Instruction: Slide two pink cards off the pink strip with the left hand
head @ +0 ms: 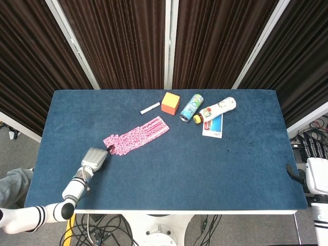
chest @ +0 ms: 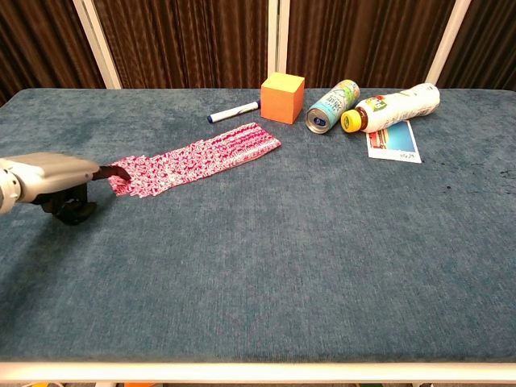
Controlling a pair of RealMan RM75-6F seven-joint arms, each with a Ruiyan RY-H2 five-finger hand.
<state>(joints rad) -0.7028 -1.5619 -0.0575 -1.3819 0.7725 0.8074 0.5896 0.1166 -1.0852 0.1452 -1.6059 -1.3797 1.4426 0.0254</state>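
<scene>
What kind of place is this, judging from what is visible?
Probably a robot test station or lab, not a home: a blue cloth-covered table with dark curtains behind, loose cables on the floor beneath, and unrelated props such as an orange cube and a can.

Light is even and fairly bright in both views, coming from overhead. On the table [head: 164,169] shadows are soft and short: a faint one under the left hand [chest: 50,181] toward 6 o'clock, thin ones below the cube [chest: 282,97] and bottle [chest: 397,106]. No glare shows on the matte cloth; the can [chest: 333,106] carries a small highlight. The curtains at 12 o'clock stay dark. Focus is sharp throughout, with slight bending of straight lines near the head view's edges.
</scene>
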